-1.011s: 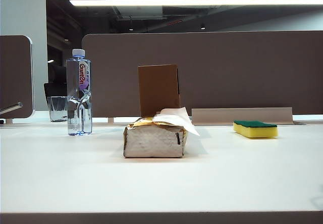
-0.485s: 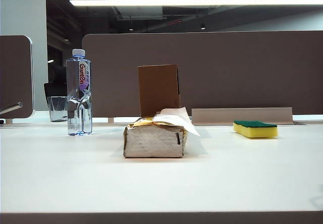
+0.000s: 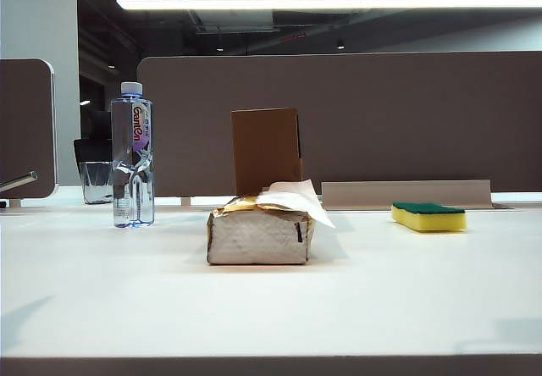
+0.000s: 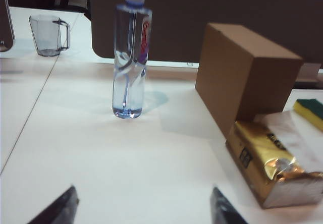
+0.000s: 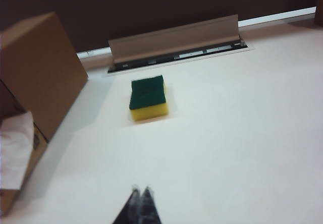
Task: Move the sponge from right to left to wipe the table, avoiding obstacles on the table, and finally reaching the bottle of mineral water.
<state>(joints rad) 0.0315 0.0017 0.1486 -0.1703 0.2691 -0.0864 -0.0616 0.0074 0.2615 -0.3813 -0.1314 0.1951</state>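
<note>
- Our left gripper (image 4: pixel 144 209) hangs over bare table with its two dark fingertips spread wide apart, nothing between them, facing the bottle (image 4: pixel 131 52).
- Our right gripper (image 5: pixel 140 204) has its tips pinched together, empty, above the table and pointed toward the sponge (image 5: pixel 148 98).
- We see neither arm in the exterior view, only faint shadows at the table's front corners.
- The sponge (image 3: pixel 428 216) lies flat, green side up, far right and untouched.
- Mid-table sits the tissue pack (image 3: pixel 259 232), with the upright cardboard box (image 3: pixel 266 150) just behind it.
- The bottle (image 3: pixel 133 156) stands left, a glass cup (image 3: pixel 96 182) behind it.
- The white table (image 3: pixel 271 308) ends at brown partitions (image 3: pixel 406 113) under a ceiling strip light (image 3: pixel 322 3).
</note>
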